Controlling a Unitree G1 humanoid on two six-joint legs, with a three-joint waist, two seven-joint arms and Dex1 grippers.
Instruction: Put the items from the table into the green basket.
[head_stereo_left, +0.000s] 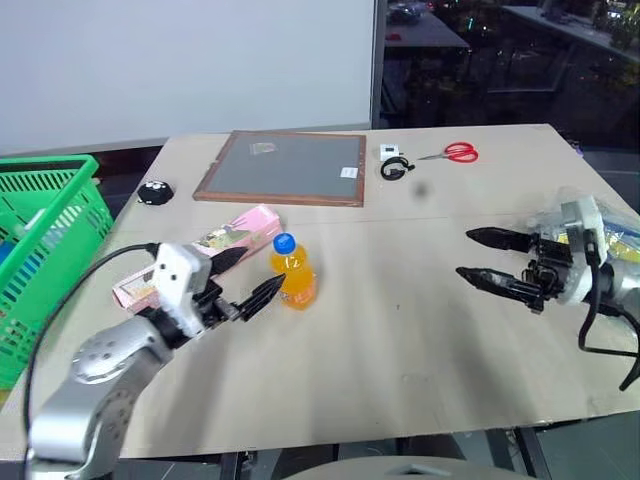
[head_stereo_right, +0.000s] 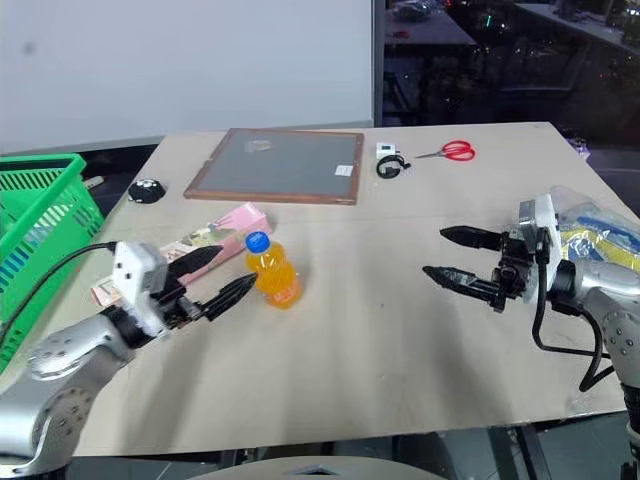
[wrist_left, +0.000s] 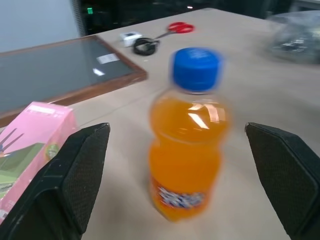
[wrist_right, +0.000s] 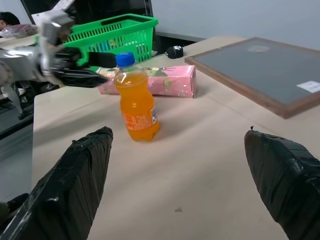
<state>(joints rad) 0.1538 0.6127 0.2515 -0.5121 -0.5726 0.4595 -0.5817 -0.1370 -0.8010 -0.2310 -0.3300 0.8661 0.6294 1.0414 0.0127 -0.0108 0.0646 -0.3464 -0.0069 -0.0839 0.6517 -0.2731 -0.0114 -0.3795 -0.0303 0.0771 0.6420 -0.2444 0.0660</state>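
Left of frame centre, the upright bottle (head_stereo_left: 292, 272) stands just beyond the left gripper (head_stereo_left: 240, 278), jaws wide; the right gripper (head_stereo_left: 480, 256), also wide, is well apart.

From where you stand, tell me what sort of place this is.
Probably a lab or workshop set up for robot trials: a plain table before a white wall panel, more worktables in the dark room behind, and a green basket staged alongside.

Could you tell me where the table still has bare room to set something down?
The table is bare between the orange bottle and the right gripper, and along the near edge. It is crowded at the left, where the pink box, bottle and left gripper cluster.
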